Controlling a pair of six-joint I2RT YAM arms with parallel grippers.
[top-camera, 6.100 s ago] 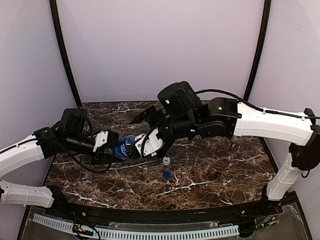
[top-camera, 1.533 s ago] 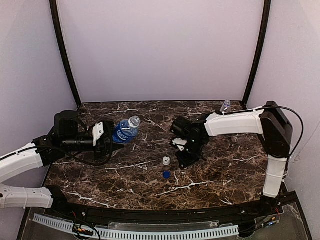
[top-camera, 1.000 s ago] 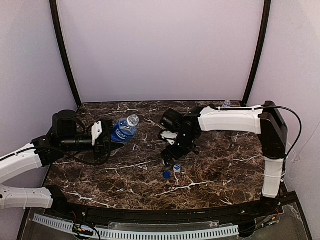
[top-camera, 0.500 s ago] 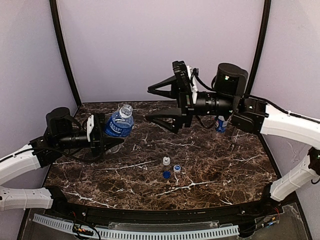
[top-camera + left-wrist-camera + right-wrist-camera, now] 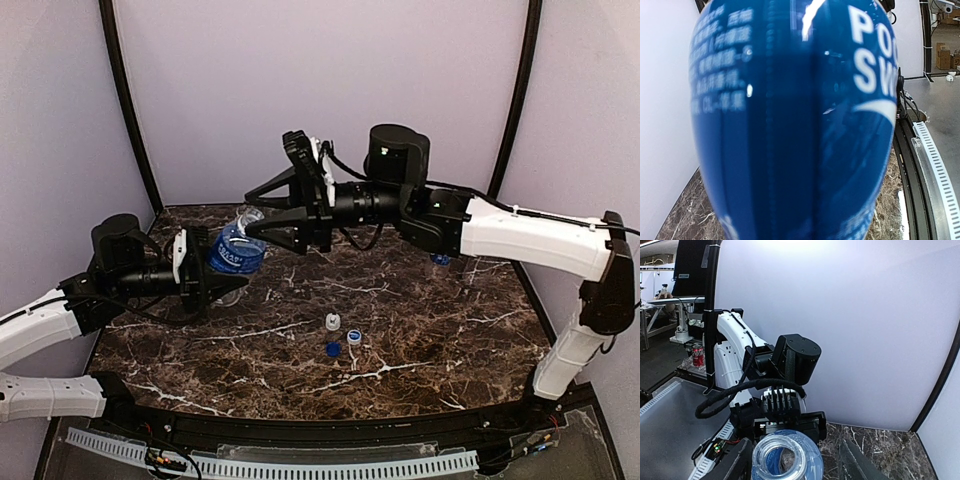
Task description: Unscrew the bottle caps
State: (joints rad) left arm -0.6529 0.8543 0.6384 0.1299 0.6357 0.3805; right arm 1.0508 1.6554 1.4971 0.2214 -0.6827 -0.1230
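From above, the left gripper (image 5: 216,272) is clamped on the lower body of the blue-labelled bottle (image 5: 237,252) and holds it up off the marble tabletop (image 5: 450,340), tilted, with the neck pointing up and towards the back. The bottle's mouth is bare, with no cap on it. The right arm reaches across from the right, and the right gripper (image 5: 254,212) has its two fingers spread, one above and one below that neck. Down on the tabletop, well apart from the bottle, sit three bottle caps close together: a whitish cap (image 5: 332,322), a blue cap (image 5: 333,349) just in front of it, and a third cap (image 5: 354,338) beside them, blue with a pale ring. A bit of a second bottle (image 5: 439,259) peeks out from behind the right arm, too hidden to say more about it. The left wrist camera is almost filled by the bottle's blue label with white lettering. No finger shows there, but some tabletop does at the lower left and lower right. The right wrist camera looks roughly level at the bottle's open mouth. The right gripper's fingers (image 5: 738,465) stand apart on either side of it, and I can't make out any contact with the neck. The left arm's black wrist sits just behind the bottle.
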